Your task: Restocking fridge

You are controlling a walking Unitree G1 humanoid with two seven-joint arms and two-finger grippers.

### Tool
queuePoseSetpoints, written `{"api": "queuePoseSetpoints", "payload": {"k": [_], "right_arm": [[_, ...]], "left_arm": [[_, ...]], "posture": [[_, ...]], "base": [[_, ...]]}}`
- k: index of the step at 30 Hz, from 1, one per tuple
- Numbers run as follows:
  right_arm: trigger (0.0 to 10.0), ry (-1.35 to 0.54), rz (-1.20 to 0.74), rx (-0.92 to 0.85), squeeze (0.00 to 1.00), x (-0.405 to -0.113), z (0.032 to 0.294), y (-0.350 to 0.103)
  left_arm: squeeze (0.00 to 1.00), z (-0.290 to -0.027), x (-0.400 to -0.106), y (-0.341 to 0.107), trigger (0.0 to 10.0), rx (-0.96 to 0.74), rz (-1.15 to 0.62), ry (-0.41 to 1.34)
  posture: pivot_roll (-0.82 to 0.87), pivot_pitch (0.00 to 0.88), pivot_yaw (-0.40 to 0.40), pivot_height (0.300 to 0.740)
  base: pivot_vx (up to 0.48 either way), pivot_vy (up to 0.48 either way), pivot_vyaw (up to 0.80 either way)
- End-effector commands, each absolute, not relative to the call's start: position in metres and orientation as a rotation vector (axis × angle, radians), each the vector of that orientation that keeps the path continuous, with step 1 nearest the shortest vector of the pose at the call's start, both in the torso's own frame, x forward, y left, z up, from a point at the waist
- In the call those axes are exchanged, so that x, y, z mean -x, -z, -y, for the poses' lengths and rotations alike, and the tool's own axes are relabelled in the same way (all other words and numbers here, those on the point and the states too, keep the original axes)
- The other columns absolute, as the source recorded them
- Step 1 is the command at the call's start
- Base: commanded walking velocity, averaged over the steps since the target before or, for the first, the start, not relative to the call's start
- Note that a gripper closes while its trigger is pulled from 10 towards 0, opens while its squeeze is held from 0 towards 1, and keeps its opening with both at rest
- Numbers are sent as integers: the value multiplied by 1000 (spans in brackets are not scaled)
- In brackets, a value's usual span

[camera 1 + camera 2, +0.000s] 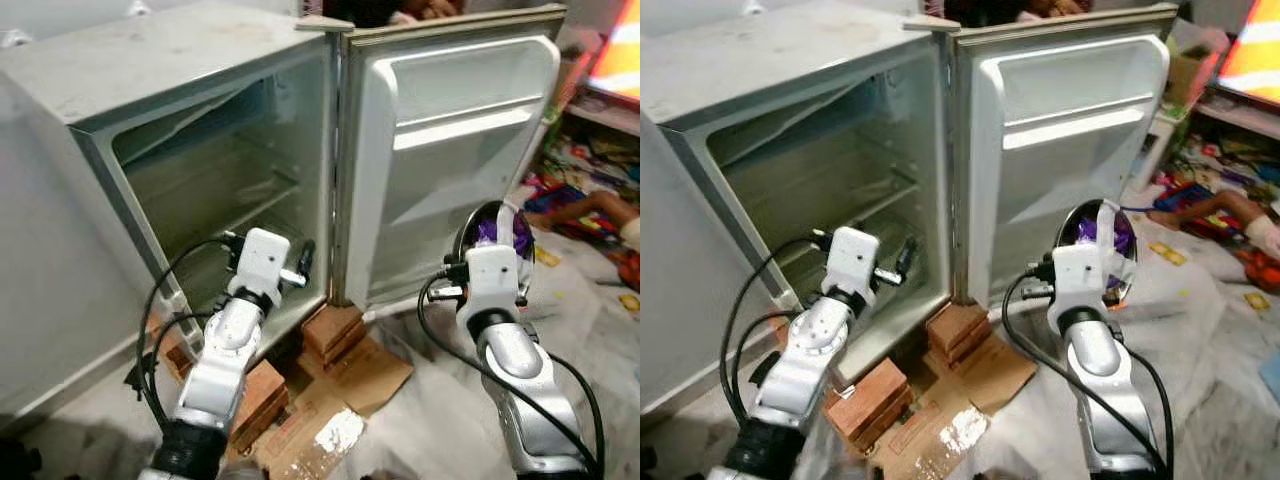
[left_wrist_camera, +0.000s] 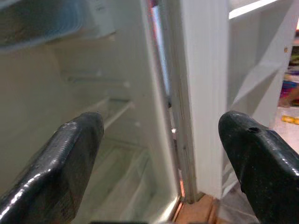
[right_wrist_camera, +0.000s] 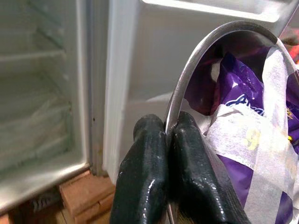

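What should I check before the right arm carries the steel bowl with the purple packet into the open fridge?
1. White fridge door swung open: ok.
2. Right gripper pinching the rim of the round steel bowl: ok.
3. Purple snack packet sitting inside the bowl: ok.
4. Left gripper open, at the cabinet mouth, in the bowl's way: not ok.
5. Wire shelf free for the bowl: cannot tell.
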State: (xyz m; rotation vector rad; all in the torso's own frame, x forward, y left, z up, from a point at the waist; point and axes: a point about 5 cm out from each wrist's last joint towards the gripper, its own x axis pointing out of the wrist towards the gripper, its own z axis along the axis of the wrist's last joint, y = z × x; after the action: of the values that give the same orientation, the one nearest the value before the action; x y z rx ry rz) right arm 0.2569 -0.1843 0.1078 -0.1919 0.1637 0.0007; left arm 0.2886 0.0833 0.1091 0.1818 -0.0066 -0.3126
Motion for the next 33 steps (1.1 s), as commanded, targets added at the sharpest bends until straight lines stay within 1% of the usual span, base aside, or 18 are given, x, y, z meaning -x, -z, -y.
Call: {"api": "queuePoseSetpoints", "payload": {"k": [1,7,9,12,14,17,18,19,21,22,26,28,31,33], "right_arm": [[10000,-20,-126,201,0,-260,180,-114],[10000,-35,-125,211,0,-265,180,-112],[10000,-33,-126,205,0,-270,180,-111],[10000,-43,-116,191,0,-279,175,-112],[10000,-74,-85,197,0,-288,167,-119],[10000,-84,-78,205,0,-291,165,-120],[10000,-100,-62,212,0,-293,162,-123],[10000,-125,-40,235,0,-295,158,-127],[10000,-134,-33,246,0,-295,157,-127],[10000,-148,-27,252,0,-296,156,-128],[10000,-164,-30,256,0,-297,156,-127],[10000,-178,-26,273,0,-298,157,-128],[10000,-181,-28,292,0,-298,159,-126],[10000,-180,-34,294,0,-297,161,-124]], "left_arm": [[0,-91,-288,-107,10000,-190,-12,281],[0,-102,-289,-104,10000,-209,-30,222],[0,-113,-288,-105,10000,-226,-36,181],[0,-126,-284,-108,10000,-244,-39,132],[0,-140,-279,-111,10000,-275,-50,75],[0,-143,-276,-111,10000,-287,-57,62],[0,-149,-272,-110,10000,-322,-77,35],[0,-154,-266,-110,10000,-329,-90,6],[0,-156,-264,-110,10000,-324,-94,-2],[0,-160,-257,-109,10000,-294,-97,-27],[0,-159,-247,-98,10000,-282,-148,-57],[0,-161,-245,-97,10000,-221,-165,-85],[0,-171,-244,-97,10000,-130,-173,-139],[0,-175,-244,-96,10000,-111,-172,-152]], "posture": [[-16,0,-2,740],[7,0,-2,740],[32,0,-5,740],[55,0,-11,740],[85,0,-18,740],[94,0,-22,740],[108,0,-29,740],[115,0,-33,740],[115,0,-36,740],[112,0,-42,740],[99,0,-57,740],[91,0,-60,740],[85,0,-58,740],[85,0,-58,740]], "base": [[0,-480,800],[0,-480,563],[0,-480,491],[0,-480,0],[0,-480,0],[0,-480,0],[0,-398,800],[0,0,800],[0,0,800],[0,0,800],[0,0,800],[0,0,800],[0,0,800],[0,0,800]]}}
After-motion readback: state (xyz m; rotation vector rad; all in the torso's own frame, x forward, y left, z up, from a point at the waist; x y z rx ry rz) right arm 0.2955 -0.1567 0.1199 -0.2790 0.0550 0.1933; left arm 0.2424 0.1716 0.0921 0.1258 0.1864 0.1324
